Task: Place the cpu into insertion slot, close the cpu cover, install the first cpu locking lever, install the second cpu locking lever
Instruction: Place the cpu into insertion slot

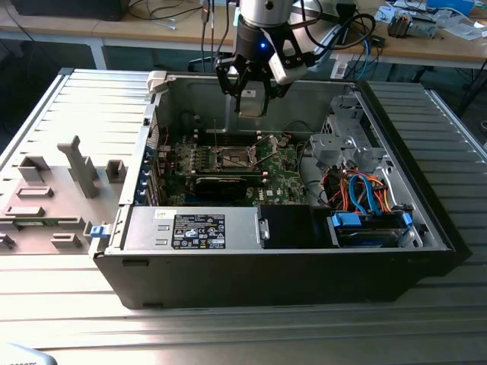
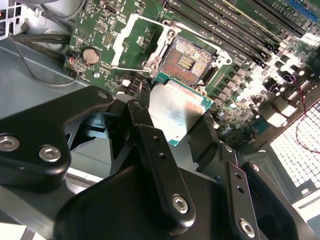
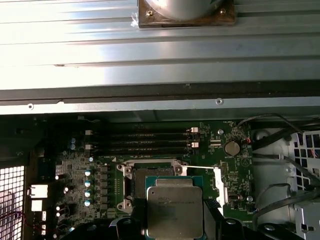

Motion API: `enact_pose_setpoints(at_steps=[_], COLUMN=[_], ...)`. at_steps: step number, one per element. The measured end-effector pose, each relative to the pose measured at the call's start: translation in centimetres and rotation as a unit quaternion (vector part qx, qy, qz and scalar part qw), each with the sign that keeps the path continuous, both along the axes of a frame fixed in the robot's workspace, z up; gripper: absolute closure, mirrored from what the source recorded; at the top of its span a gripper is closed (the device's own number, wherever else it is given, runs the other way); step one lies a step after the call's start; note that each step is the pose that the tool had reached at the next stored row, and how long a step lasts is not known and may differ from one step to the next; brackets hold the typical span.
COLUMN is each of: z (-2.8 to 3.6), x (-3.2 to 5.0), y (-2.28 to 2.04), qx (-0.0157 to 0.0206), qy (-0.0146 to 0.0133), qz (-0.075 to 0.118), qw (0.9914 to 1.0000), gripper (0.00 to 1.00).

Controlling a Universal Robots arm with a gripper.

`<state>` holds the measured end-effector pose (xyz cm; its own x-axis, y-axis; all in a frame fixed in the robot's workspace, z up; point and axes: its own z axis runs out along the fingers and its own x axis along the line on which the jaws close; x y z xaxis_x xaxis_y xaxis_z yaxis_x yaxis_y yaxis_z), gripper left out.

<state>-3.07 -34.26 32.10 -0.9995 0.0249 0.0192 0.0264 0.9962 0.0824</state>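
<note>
The open computer case [image 1: 266,281] lies on the ribbed metal table [image 1: 228,334], with its power supply [image 1: 198,228] along the near wall and coloured cables [image 1: 361,190] toward the exterior view's right. On the green motherboard [image 1: 281,179] the insertion slot [image 2: 189,61] sits bare. Its cpu cover [image 2: 121,40] is swung open beside it, and the long memory slots [image 2: 225,35] run along the other side. My gripper [image 2: 175,120] hangs above the board, clenched on two opposite edges of the cpu [image 2: 175,112], silver top turned toward my wrist.
</note>
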Motion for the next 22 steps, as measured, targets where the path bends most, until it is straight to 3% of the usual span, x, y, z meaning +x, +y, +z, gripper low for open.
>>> enact_pose_setpoints(at_steps=[2, 22], z=[-0.38, -0.81], x=[0.0, 0.0], y=[0.0, 0.0], qx=[0.0, 0.0], qy=[0.0, -0.0001], qz=[0.0, 0.0], qw=[1.0, 1.0], gripper=[0.46, 0.46])
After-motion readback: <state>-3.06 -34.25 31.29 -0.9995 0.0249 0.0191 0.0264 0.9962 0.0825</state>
